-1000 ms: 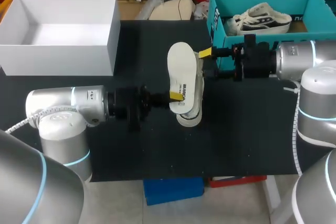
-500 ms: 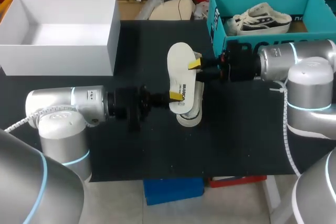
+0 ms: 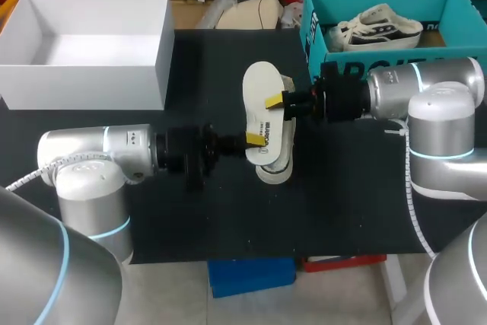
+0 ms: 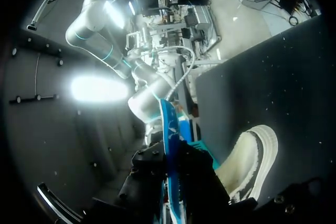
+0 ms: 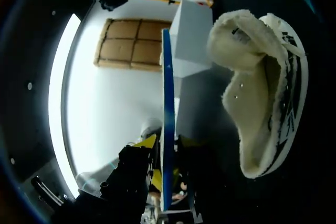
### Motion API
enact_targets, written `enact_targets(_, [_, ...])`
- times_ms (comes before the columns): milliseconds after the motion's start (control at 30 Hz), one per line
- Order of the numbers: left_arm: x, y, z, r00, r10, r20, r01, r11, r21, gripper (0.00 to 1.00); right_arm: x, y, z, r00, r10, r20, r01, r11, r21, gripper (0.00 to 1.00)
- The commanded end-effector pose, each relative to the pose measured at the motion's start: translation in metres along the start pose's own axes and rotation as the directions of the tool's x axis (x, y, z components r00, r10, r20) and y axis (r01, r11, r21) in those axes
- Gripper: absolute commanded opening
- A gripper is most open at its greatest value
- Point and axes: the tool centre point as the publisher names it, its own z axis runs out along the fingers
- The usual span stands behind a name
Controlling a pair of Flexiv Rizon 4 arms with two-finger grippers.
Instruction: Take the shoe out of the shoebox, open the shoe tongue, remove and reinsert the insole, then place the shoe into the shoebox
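A white insole (image 3: 262,93) with a blue underside is held flat over a cream and white shoe (image 3: 275,167) at mid-table. My left gripper (image 3: 255,139) is shut on the insole's near end. My right gripper (image 3: 274,102) pinches the insole's side, one yellow tip on its top face. The right wrist view has the insole (image 5: 167,77) edge-on between both fingers of that gripper (image 5: 167,145), with the shoe (image 5: 262,93) beside it. Seen from the left wrist, the insole (image 4: 169,129) runs out of the gripper (image 4: 173,182) and the shoe (image 4: 252,156) lies next to it.
A teal shoebox (image 3: 312,39) at the back right holds a second shoe (image 3: 380,28). An open white box (image 3: 84,74) stands at the back left. The black mat in front of the shoe is bare.
My right gripper moved left from beside the teal box to the insole and closed its fingers on it. The left arm, insole and shoe stayed put.
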Motion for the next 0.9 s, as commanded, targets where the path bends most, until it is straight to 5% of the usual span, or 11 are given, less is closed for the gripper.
enact_targets(33, [0.000, -0.001, 0.001, 1.000, 0.003, -0.004, -0.003, 1.000, -0.005, 0.00, -0.001, -0.001, 0.004, 1.000, 0.000, 0.006, 0.000, 1.000, -0.015, 0.11])
enact_targets(67, [0.000, -0.001, 0.001, 1.000, 0.003, -0.004, -0.003, 1.000, -0.005, 0.00, -0.001, -0.001, 0.004, 1.000, 0.000, 0.009, 0.000, 1.000, -0.018, 0.00])
enact_targets(467, [-0.003, -0.004, -0.002, 1.000, 0.012, -0.025, -0.012, 1.000, -0.003, 0.00, -0.001, 0.000, 0.004, 1.000, -0.002, 0.015, 0.002, 1.000, -0.020, 0.00])
enact_targets(500, [-0.005, -0.004, -0.004, 0.999, 0.010, -0.039, -0.010, 1.000, -0.008, 0.76, -0.001, 0.000, 0.004, 1.000, -0.002, 0.015, 0.002, 1.000, -0.020, 0.00])
enact_targets(533, [-0.006, -0.005, -0.008, 0.998, 0.015, -0.067, -0.015, 1.000, -0.013, 1.00, -0.001, 0.000, 0.004, 1.000, -0.002, 0.015, 0.002, 1.000, -0.020, 0.00])
enact_targets(900, [-0.018, 0.002, -0.063, 0.944, 0.031, -0.330, -0.056, 0.996, -0.067, 1.00, -0.001, 0.000, 0.004, 1.000, -0.002, 0.015, 0.002, 1.000, -0.020, 0.00])
